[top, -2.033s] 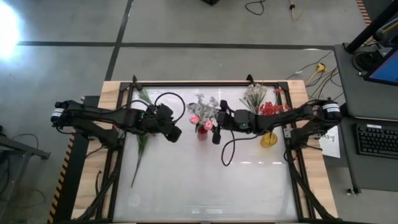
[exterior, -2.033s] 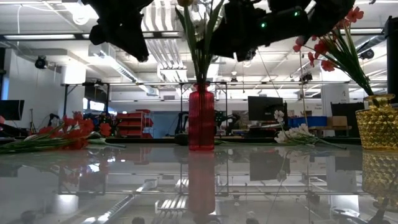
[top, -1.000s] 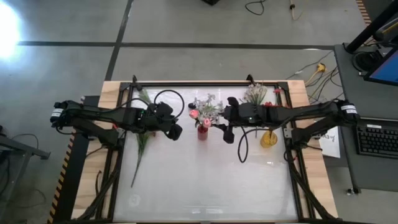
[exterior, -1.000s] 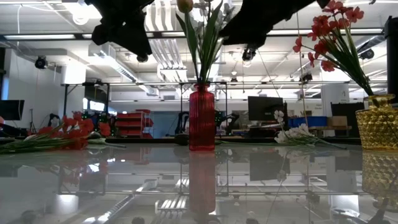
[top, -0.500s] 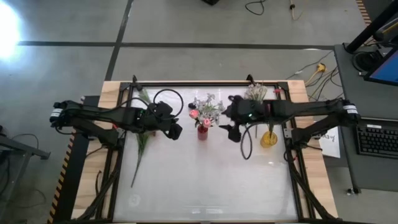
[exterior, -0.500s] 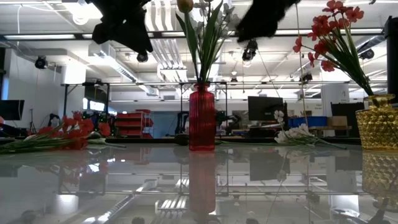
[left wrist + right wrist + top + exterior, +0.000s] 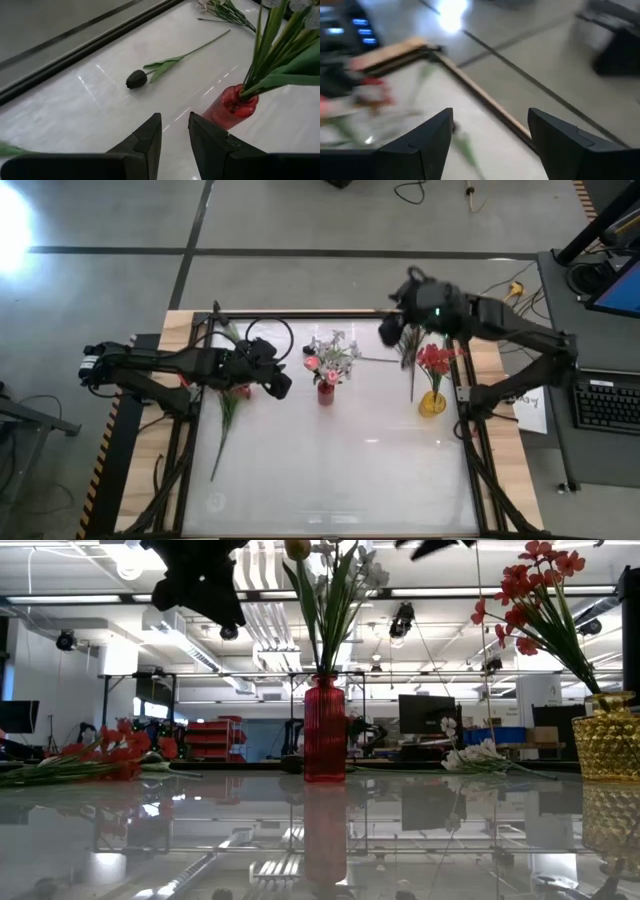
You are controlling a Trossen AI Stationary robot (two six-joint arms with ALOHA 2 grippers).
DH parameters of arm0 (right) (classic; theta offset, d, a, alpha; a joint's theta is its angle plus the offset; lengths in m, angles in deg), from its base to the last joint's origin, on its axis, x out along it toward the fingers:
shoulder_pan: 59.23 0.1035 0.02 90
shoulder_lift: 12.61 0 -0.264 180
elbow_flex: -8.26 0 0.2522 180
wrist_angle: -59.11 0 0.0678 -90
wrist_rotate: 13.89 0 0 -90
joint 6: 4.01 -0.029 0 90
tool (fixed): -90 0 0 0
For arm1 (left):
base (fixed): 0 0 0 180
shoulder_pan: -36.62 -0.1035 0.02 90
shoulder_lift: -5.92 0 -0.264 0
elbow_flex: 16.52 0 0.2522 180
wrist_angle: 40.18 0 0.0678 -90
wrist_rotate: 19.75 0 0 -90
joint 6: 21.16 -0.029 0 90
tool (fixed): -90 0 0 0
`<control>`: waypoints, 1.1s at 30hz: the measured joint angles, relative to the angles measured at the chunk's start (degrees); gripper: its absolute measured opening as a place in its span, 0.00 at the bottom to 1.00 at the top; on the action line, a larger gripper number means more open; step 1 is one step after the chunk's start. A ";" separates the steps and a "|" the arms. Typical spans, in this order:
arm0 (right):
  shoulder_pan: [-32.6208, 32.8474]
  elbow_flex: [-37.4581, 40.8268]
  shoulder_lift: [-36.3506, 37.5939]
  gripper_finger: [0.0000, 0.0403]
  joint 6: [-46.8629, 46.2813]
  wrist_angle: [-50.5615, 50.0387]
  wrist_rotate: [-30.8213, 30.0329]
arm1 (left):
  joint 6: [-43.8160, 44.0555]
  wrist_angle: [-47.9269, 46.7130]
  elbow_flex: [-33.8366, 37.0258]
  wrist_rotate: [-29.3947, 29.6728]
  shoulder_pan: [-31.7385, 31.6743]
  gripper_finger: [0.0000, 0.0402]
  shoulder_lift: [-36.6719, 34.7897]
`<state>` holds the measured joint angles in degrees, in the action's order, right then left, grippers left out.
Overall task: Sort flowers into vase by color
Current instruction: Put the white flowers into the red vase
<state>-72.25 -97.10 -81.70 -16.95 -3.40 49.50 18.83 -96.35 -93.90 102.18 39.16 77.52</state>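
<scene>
Pink and white flowers [image 7: 330, 358] stand upright in the red vase [image 7: 324, 730], red blooms [image 7: 436, 360] apparently in the yellow vase [image 7: 431, 403].

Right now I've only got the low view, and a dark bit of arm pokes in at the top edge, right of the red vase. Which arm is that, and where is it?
Observer: That is the right arm. From above, the right gripper hangs over the table's far edge, behind the yellow vase.
Operator: Is it carrying a flower?
Observer: No. Its wrist view shows the fingers spread wide with nothing between them.
Operator: Any loose flower near the red vase?
Observer: Yes. The left wrist view shows a dark bud on a green stem lying flat on the table, apart from the red vase.
</scene>
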 joint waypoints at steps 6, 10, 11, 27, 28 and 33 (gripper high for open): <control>-15.37 0.55 -1.27 0.61 -5.44 -5.04 5.60 | -6.48 0.00 0.00 0.00 -0.78 0.21 0.00; -25.07 0.95 -4.57 0.65 -7.97 -6.11 12.33 | -11.87 0.31 0.00 0.01 -2.37 0.21 0.56; -27.37 0.95 -5.65 0.66 -8.90 -6.80 14.69 | -13.38 0.29 0.00 -0.05 -2.82 0.21 0.63; -38.03 7.19 -24.90 0.74 -10.47 -17.60 25.61 | -23.14 -9.92 0.00 -5.55 -8.01 0.21 -4.31; -38.03 8.57 -25.41 0.74 -10.78 -16.94 25.55 | -22.95 -9.94 0.00 -5.55 -7.97 0.21 -4.98; -38.03 16.78 -25.57 0.73 -14.64 -11.77 23.56 | -21.58 -10.08 0.00 -5.96 -7.86 0.21 -8.31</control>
<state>-110.28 -80.32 -107.27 -31.59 -15.17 73.06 -2.75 -106.43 -93.90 96.21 31.30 69.21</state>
